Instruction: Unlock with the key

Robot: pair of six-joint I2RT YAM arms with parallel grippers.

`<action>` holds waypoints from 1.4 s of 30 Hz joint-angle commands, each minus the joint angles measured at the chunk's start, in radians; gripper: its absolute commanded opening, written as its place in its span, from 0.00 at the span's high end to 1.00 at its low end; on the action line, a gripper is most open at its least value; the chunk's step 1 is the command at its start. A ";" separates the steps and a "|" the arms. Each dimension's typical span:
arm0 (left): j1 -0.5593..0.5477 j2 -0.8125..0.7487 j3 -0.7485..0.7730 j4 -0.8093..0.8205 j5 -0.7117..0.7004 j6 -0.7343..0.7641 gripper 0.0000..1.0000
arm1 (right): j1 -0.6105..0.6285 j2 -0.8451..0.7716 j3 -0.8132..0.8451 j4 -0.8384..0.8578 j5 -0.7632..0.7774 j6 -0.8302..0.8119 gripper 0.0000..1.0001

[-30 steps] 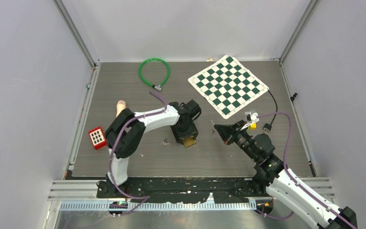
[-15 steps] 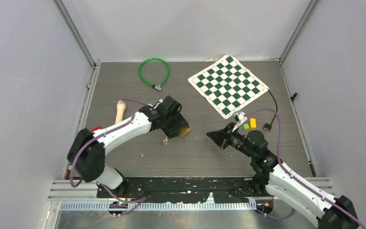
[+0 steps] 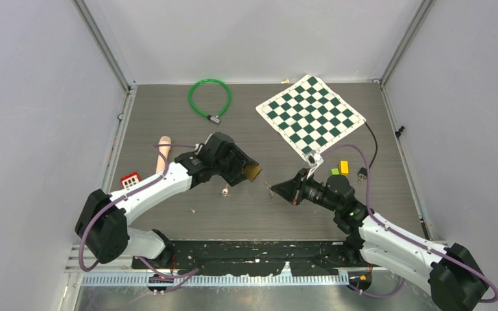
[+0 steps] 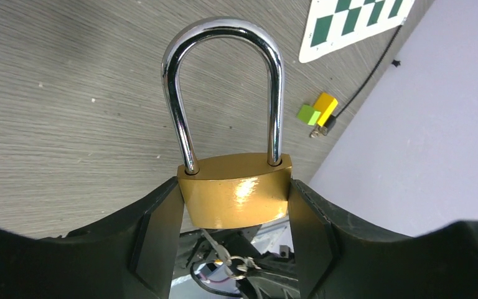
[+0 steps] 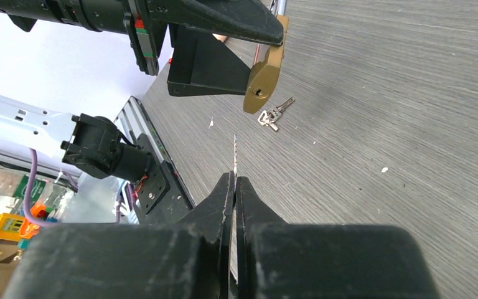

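My left gripper (image 4: 235,202) is shut on the brass body of a padlock (image 4: 235,190), and its chrome shackle (image 4: 224,81) sticks out ahead, closed. From above, the padlock (image 3: 253,172) hangs over the table's middle with its base turned to the right. My right gripper (image 3: 280,189) sits just right of it, shut on a key (image 5: 234,152) whose thin blade points at the keyhole in the padlock's base (image 5: 258,92). A small gap separates the key tip from the padlock.
A spare key bunch (image 3: 224,191) lies on the table under the padlock. A green cable loop (image 3: 210,97) and a chequered mat (image 3: 310,116) lie at the back. A red block (image 3: 130,180), a beige peg (image 3: 163,152) and small yellow and green blocks (image 3: 340,168) sit at the sides.
The left arm has risen and turned the padlock's base toward the right gripper. The right gripper has moved left with the key, closing the gap.
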 commanded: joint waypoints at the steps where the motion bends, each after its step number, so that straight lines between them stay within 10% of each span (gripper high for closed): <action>1: 0.001 -0.041 0.013 0.159 0.071 -0.032 0.97 | 0.012 0.064 0.056 0.130 -0.012 0.070 0.95; 42: -0.045 -0.021 0.025 0.233 0.072 -0.002 0.99 | 0.014 0.138 0.045 0.194 0.177 0.134 0.95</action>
